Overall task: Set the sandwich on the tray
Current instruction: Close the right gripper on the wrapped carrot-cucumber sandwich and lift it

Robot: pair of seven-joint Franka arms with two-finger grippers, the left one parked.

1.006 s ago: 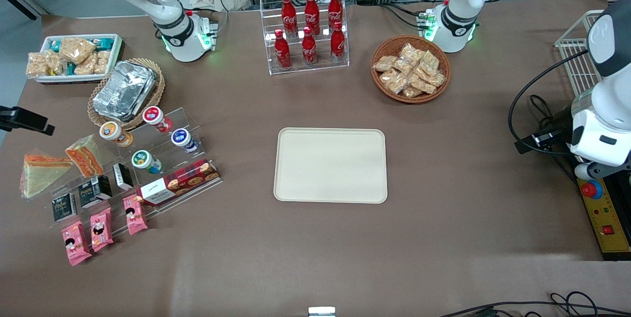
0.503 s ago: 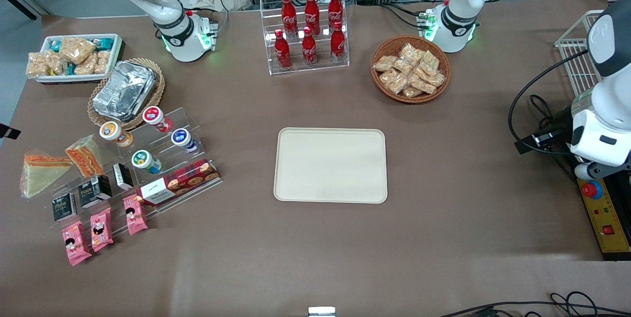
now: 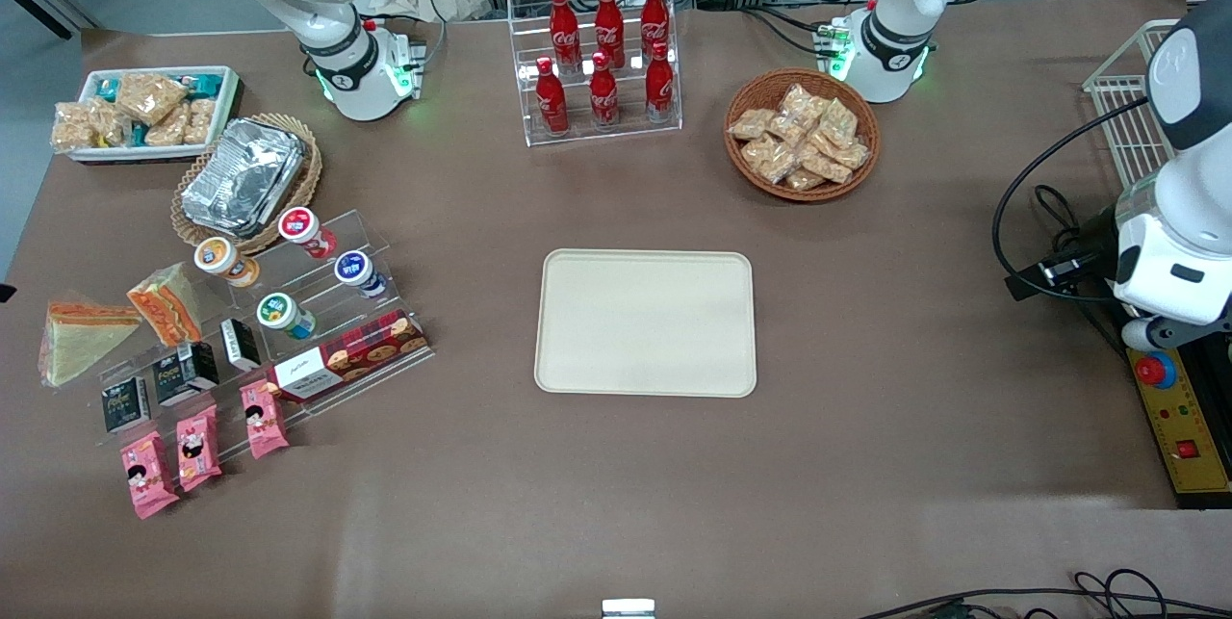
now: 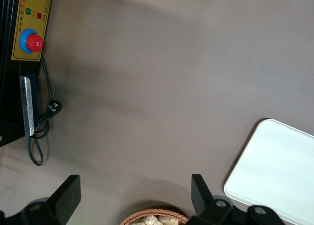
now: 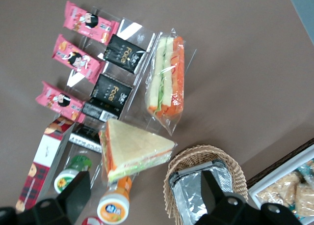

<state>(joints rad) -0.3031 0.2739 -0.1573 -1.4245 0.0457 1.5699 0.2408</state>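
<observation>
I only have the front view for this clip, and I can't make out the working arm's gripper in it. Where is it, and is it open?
Observer: The right wrist view shows the gripper open, fingers wide apart, hovering above the snack display next to the wicker basket of foil trays.
Operator: Is anything between the fingers?
Observer: No. The sandwich lies apart from the gripper, beside the black boxes, with its cut edge turned toward that camera, showing green and orange layers.
Operator: Is the other wedge in the way?
Observer: Possibly. In that view the smaller wedge lies closer to the fingers than the sandwich does.
</observation>
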